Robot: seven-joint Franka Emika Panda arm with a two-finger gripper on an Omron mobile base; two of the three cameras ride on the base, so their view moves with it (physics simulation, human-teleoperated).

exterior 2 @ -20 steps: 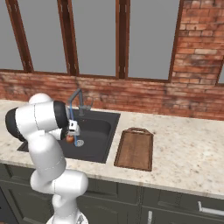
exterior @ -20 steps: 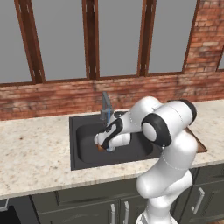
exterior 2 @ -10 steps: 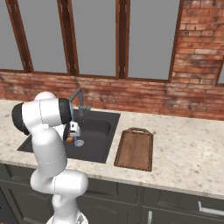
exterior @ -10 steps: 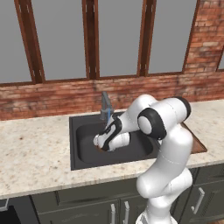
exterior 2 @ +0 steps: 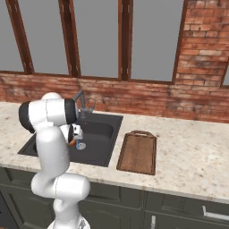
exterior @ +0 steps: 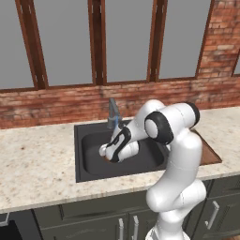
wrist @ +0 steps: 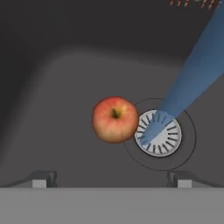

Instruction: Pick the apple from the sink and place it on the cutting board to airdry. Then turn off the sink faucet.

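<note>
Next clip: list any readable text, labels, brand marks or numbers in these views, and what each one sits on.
None: no view carries legible writing.
The small red-orange apple, the dark square sink basin, the round silver drain, the brown wooden cutting board, the grey metal faucet and the white arm are all unmarked.

A smooth, slightly glossy red-orange apple (wrist: 115,119) with a yellowish patch lies on the matt, dark grey floor of the sink (wrist: 57,109). Beside it is a silvery metal drain (wrist: 159,133) with radial slots. The faucet (exterior: 113,112) looks like dull grey metal. The counter (exterior: 37,164) is speckled beige stone. The cutting board (exterior 2: 138,153) is brown, grained wood with a darker rim.
</note>
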